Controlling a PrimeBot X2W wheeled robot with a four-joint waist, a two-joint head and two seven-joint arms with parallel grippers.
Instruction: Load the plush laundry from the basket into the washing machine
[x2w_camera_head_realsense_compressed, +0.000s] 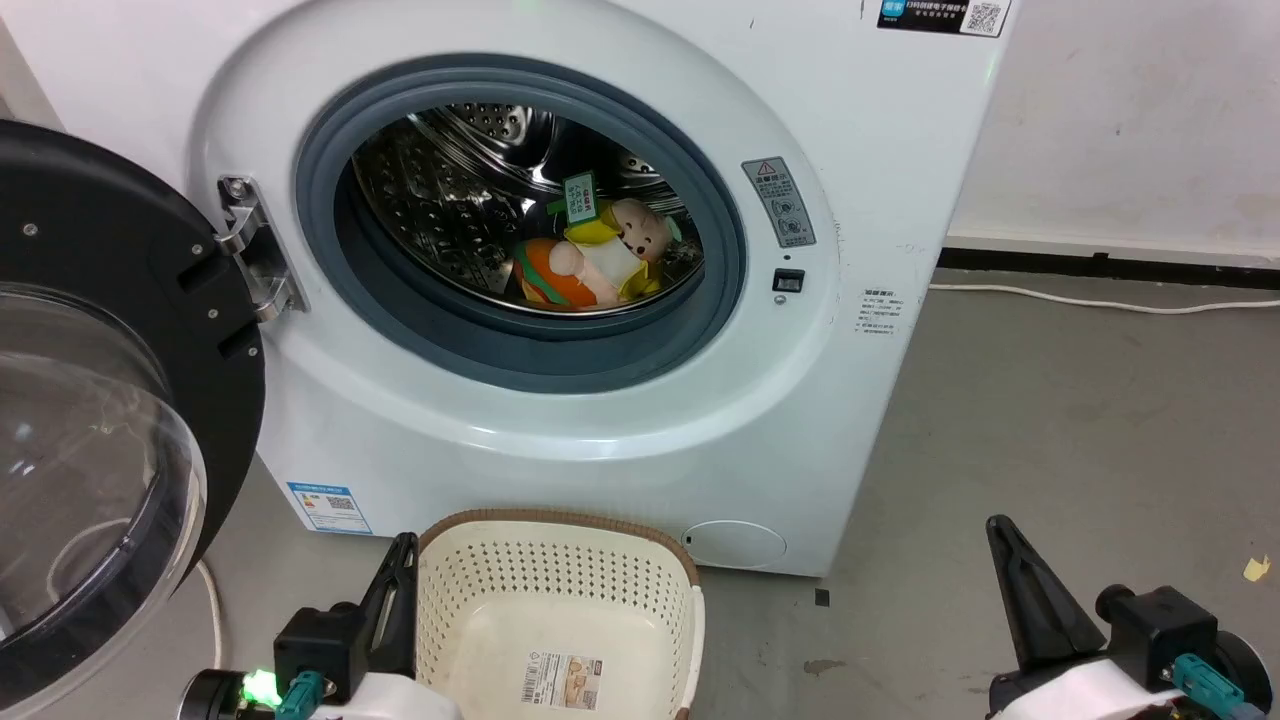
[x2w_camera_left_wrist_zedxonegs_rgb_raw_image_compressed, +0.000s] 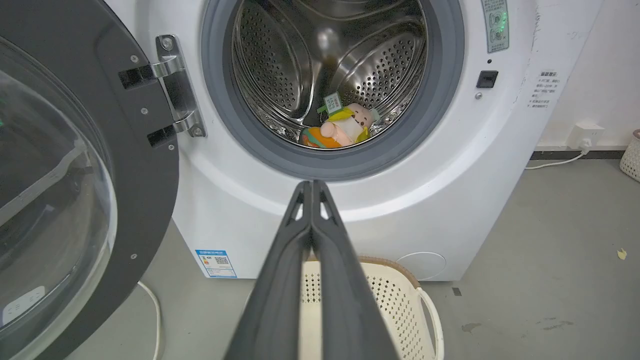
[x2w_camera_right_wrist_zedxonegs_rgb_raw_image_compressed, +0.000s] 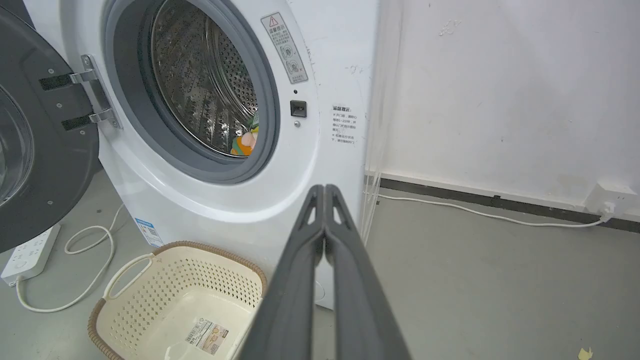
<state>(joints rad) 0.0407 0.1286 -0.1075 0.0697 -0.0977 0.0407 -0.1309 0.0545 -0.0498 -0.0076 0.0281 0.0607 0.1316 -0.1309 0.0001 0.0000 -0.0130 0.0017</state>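
Note:
The plush laundry (x2w_camera_head_realsense_compressed: 600, 262) lies inside the washing machine (x2w_camera_head_realsense_compressed: 850, 150), on the bottom of the steel drum, green tag up; the left wrist view shows the plush laundry (x2w_camera_left_wrist_zedxonegs_rgb_raw_image_compressed: 342, 130) there too, and the right wrist view catches an orange bit of the plush laundry (x2w_camera_right_wrist_zedxonegs_rgb_raw_image_compressed: 245, 142). The cream basket (x2w_camera_head_realsense_compressed: 470, 640) stands on the floor before the machine, holding just its paper label. My left gripper (x2w_camera_head_realsense_compressed: 403, 545) is shut, empty, beside the basket's left rim. My right gripper (x2w_camera_head_realsense_compressed: 996, 528) is shut, empty, off to the right over the floor. In the wrist views each gripper (x2w_camera_left_wrist_zedxonegs_rgb_raw_image_compressed: 311, 184) (x2w_camera_right_wrist_zedxonegs_rgb_raw_image_compressed: 324, 187) shows fingers pressed together.
The machine's door (x2w_camera_head_realsense_compressed: 90, 420) stands swung wide open at the left. A white power strip (x2w_camera_right_wrist_zedxonegs_rgb_raw_image_compressed: 30, 252) and its cable (x2w_camera_right_wrist_zedxonegs_rgb_raw_image_compressed: 95, 250) lie on the floor left of the machine. Another cable (x2w_camera_head_realsense_compressed: 1100, 300) runs along the wall at the right. Grey floor (x2w_camera_head_realsense_compressed: 1050, 430) spreads right.

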